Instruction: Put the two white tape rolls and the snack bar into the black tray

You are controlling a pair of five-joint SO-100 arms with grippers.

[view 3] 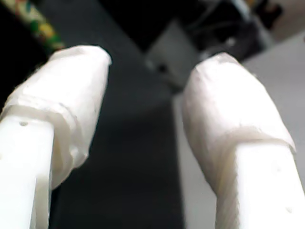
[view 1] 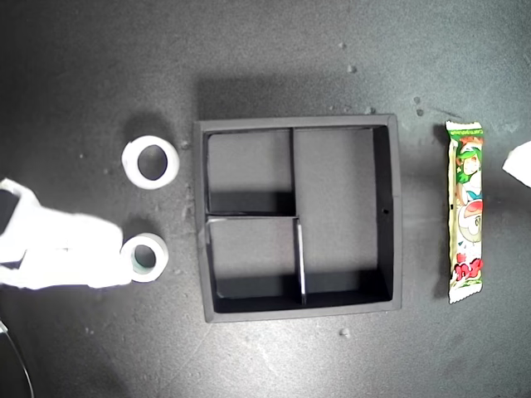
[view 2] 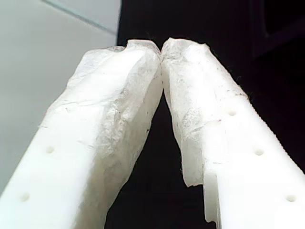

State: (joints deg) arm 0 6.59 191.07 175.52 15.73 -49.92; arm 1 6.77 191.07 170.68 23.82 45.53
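The black tray (view 1: 397,215) lies mid-table with nothing in its compartments. Two white tape rolls lie flat off its side toward the exterior view's left: one farther back (view 1: 172,166), one nearer (view 1: 163,259) with a greyish inside. My first gripper (view 1: 119,267) reaches in from the exterior view's left and its tip overlaps that nearer roll's edge. In its wrist view the first gripper (view 2: 162,47) is shut, tips touching, nothing between them. The snack bar (view 1: 465,211) lies lengthwise on the tray's other side. My second gripper (view 3: 147,67) is open, with the snack bar (view 3: 35,24) beyond one finger.
Everything rests on a dark mat (view 1: 274,50) speckled with small white crumbs. A white part of the second gripper (view 1: 521,163) pokes in at the exterior view's right edge, just beside the snack bar. A pale floor (view 2: 43,57) shows past the mat in the first wrist view.
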